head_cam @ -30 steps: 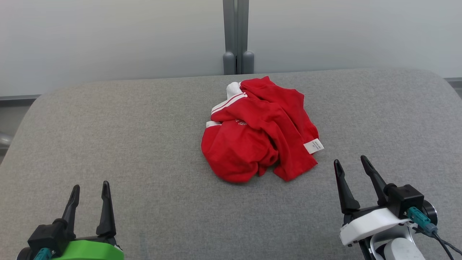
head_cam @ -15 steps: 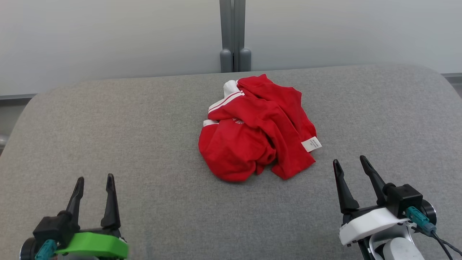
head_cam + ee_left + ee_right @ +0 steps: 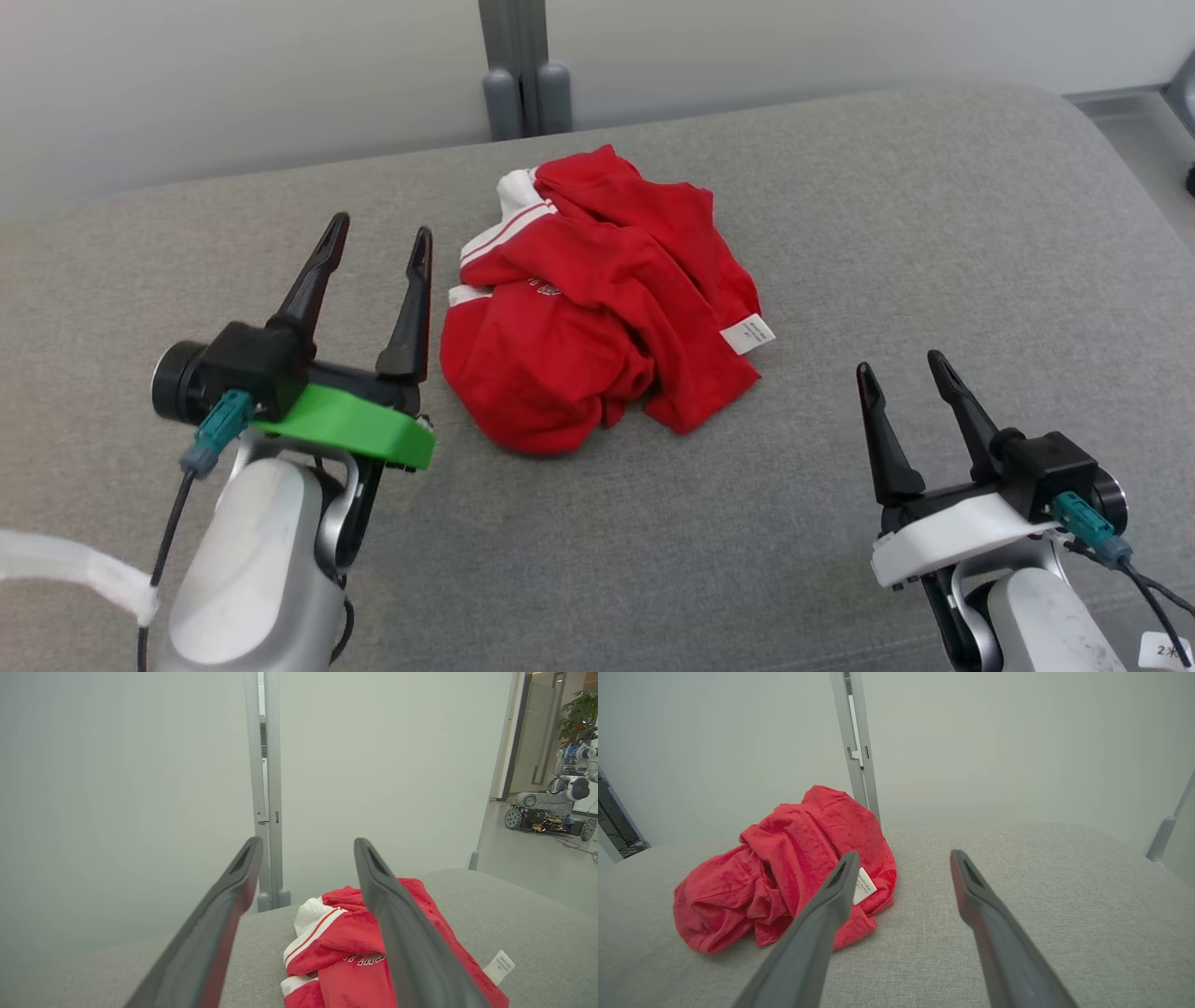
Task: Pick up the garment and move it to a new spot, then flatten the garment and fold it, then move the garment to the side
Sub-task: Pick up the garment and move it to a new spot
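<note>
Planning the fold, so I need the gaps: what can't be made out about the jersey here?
- Lettering on the garment: head view, crumpled folds hide all but a sliver.
- White tag: print too small in every view.
- Left wrist view: a finger of the left gripper covers part of the lettering.

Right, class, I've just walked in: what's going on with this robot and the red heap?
The garment lies crumpled on the grey padded surface, not yet grasped. The robot's left pincer is open, close beside the heap's left side, likely about to grab it. The right pincer is open too, apart from it at the lower right, holding nothing.
</note>
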